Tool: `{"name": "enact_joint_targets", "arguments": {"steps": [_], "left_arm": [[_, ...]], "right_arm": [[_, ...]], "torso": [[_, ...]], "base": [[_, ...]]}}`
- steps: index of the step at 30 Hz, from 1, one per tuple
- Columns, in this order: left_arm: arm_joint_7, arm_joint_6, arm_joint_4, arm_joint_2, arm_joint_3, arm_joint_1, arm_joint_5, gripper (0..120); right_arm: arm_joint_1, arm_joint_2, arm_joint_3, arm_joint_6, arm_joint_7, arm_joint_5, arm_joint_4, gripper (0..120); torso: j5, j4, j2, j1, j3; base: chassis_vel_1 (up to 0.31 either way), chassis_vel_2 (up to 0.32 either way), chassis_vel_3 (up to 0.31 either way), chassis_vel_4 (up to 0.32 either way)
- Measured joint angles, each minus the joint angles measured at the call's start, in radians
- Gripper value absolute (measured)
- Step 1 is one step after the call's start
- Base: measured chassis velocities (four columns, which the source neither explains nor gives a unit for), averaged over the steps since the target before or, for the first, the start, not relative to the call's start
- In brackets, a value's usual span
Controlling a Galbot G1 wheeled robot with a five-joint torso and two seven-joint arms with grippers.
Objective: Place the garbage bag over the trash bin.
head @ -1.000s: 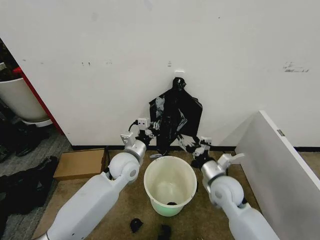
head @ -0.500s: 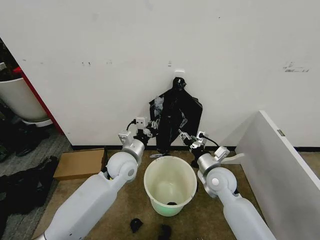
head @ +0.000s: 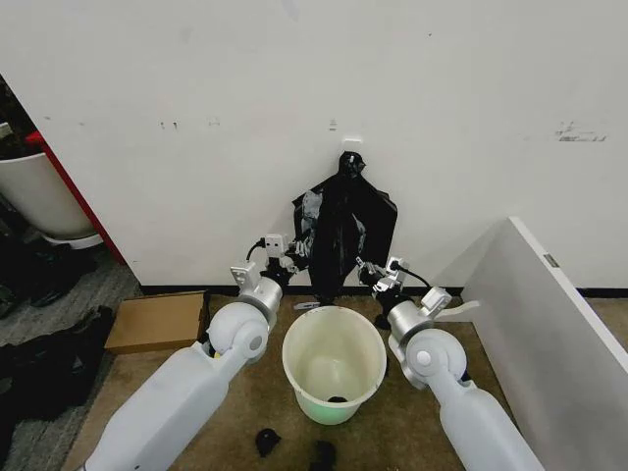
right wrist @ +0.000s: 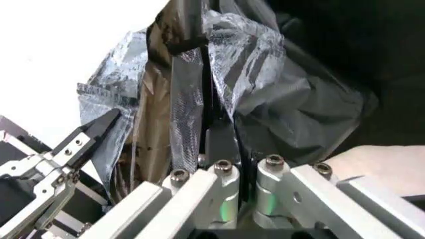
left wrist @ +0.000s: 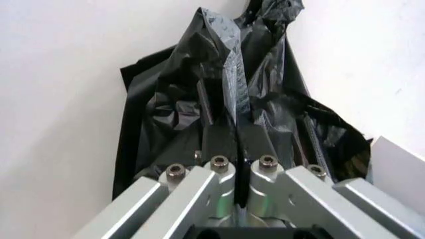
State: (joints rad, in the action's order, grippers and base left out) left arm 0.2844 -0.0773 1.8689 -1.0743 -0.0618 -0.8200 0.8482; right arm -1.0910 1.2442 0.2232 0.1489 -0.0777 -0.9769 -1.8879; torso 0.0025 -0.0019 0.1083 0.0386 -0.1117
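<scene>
Against the white wall, two clamped grippers, left gripper (head: 294,261) and right gripper (head: 365,267), pinch one garbage bag (head: 343,231) above one trash bin (head: 334,361).

The garbage bag's (head: 343,231) lower edge is hidden behind both wrists. A small dark object (head: 337,399) inside the trash bin (head: 334,363) is too small to identify. The frame edge crops the tub (head: 39,196).

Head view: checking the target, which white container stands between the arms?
The bin, open-topped, on the floor below the hanging bag; the tub sits far left.
</scene>
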Motion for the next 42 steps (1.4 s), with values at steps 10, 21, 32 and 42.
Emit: {"name": "enact_joint_targets", "arguments": {"steps": [10,21,32,42], "left_arm": [[0.002,-0.002,0.087,0.023,0.063,-0.100,-0.016,0],[-0.006,0.005,0.211,0.078,0.141,-0.247,-0.030,0],[-0.006,0.006,0.332,0.113,0.164,-0.363,-0.048,0],[-0.010,0.008,0.432,0.152,0.171,-0.410,-0.050,0]], "right_arm": [[-0.127,-0.032,0.047,-0.009,-0.001,0.083,-0.111,0],[-0.258,-0.076,0.086,-0.030,0.017,0.167,-0.205,0],[-0.393,-0.093,0.161,-0.043,0.029,0.222,-0.364,0],[-0.439,-0.107,0.208,-0.033,0.021,0.205,-0.477,0]], "torso": [[0.0001,-0.0001,0.000,0.000,0.000],[0.0003,0.0000,0.000,0.000,0.000],[0.0000,0.0000,0.000,0.000,0.000],[0.0000,0.0000,0.000,0.000,0.000]], "base": [[0.000,0.000,0.000,0.000],[0.000,0.000,0.000,0.000],[0.000,0.000,0.000,0.000],[0.000,0.000,0.000,0.000]]}}
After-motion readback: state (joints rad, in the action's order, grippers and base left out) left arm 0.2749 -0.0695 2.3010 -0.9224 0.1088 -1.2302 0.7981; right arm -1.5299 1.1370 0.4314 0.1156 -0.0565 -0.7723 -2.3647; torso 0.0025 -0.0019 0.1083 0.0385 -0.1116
